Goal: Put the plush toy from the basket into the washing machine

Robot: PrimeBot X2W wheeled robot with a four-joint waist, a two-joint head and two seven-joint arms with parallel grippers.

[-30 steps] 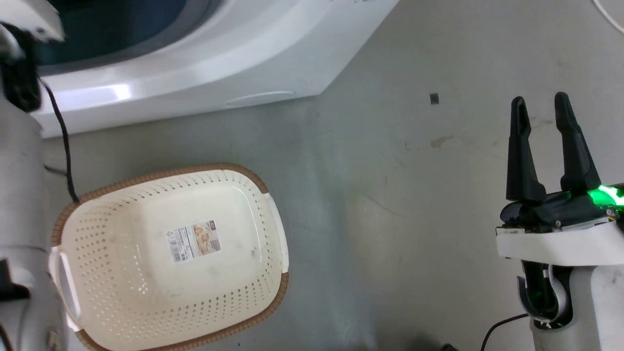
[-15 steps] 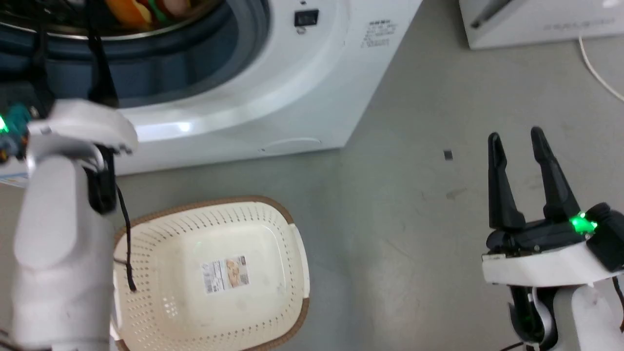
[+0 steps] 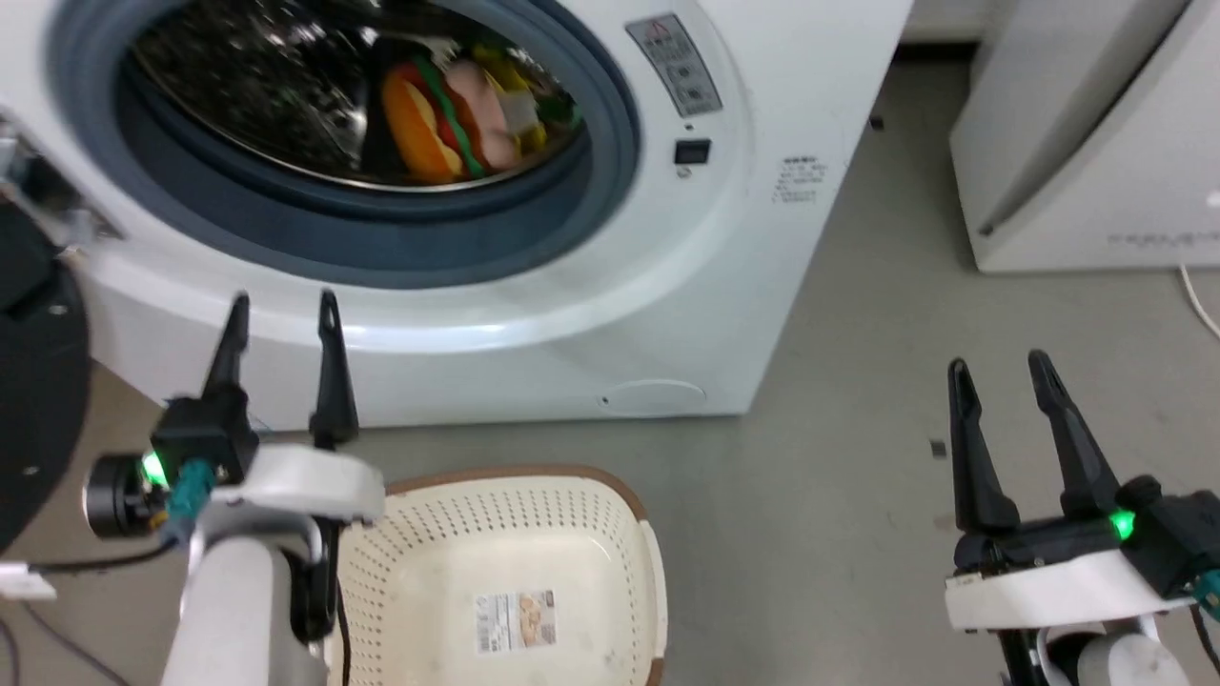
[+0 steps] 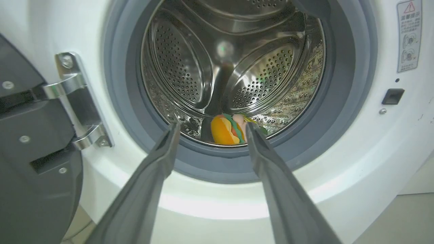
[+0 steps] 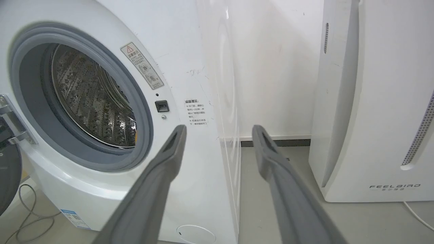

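The plush toy (image 3: pixel 457 114), orange, red, green and pink, lies on the bottom of the steel drum inside the washing machine (image 3: pixel 667 286); the left wrist view shows the plush toy (image 4: pixel 229 129) near the drum's front lip. The cream basket (image 3: pixel 515 572) with the brown rim stands on the floor before the machine, with nothing but its label sticker inside. My left gripper (image 3: pixel 281 314) is open and holds nothing, outside the door opening and below it, fingers pointing at the machine. My right gripper (image 3: pixel 996 367) is open over the floor at the right.
The dark round door (image 3: pixel 33 381) hangs open at the left on its metal hinge (image 4: pixel 76 101). A white FEELBIRD appliance (image 5: pixel 379 101) stands right of the washing machine (image 5: pixel 203 67) with a floor gap between them. Cables (image 5: pixel 30 220) lie on the floor at the left.
The head camera has tilted up, so the drum and toy now show. My left gripper has come back out of the drum and up, open and without the toy.
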